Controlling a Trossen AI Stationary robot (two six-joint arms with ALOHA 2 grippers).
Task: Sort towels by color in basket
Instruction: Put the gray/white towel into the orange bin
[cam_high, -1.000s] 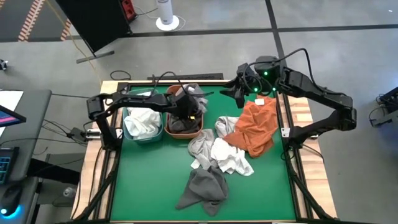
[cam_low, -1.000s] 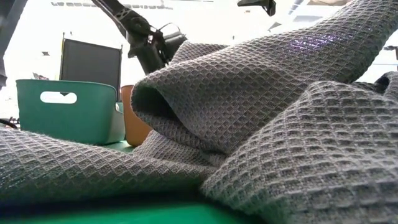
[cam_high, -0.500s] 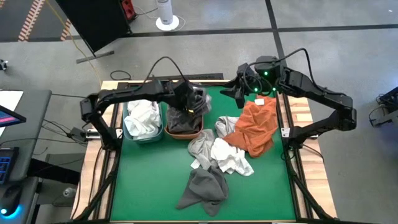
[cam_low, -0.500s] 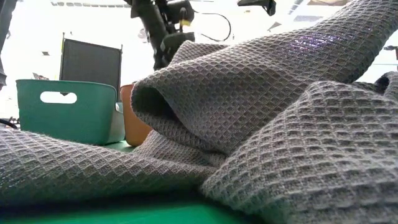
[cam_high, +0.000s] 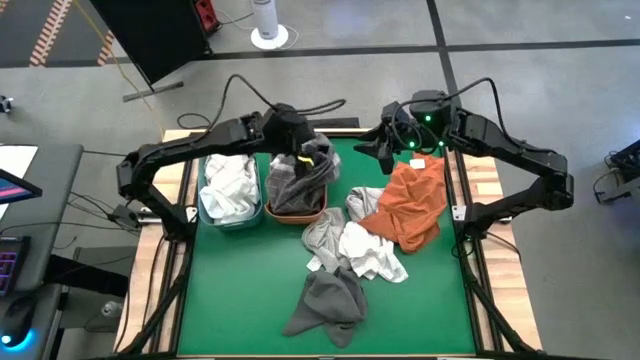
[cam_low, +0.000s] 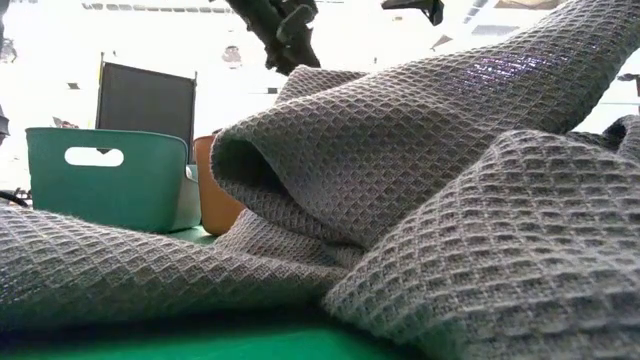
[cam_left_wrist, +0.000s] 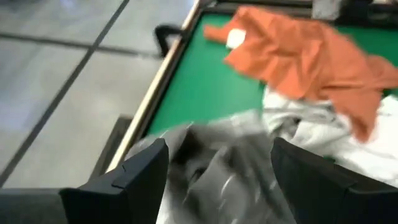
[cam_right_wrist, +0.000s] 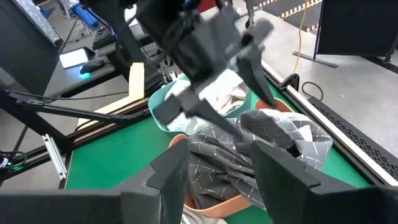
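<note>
My left gripper (cam_high: 303, 150) (cam_left_wrist: 217, 180) hovers open above the rust-brown basket (cam_high: 272, 208), where a grey-checked towel (cam_high: 292, 182) (cam_right_wrist: 261, 149) lies bunched and rises over the rim. The teal basket (cam_high: 205, 205) beside it holds white towels (cam_high: 230, 190). On the green mat a rust orange towel (cam_high: 412, 200), a light grey one (cam_high: 322, 232), white ones (cam_high: 368, 252) and a dark grey one (cam_high: 328, 302) lie in a loose heap. My right gripper (cam_high: 385, 150) (cam_right_wrist: 221, 174) waits open, in the air near the far edge, beside the orange towel.
The dark grey waffle towel (cam_low: 420, 200) lies right before the low camera and fills most of that view; the teal basket (cam_low: 110, 180) and the brown basket (cam_low: 212, 190) show behind it. Bare green mat (cam_high: 230, 300) lies near the front left. Wooden rails (cam_high: 485, 180) edge the table.
My left gripper has risen out of the rust-brown basket and drawn a little toward the far edge. The grey-checked towel has stayed behind in the basket, bunched up. My right arm has kept still.
</note>
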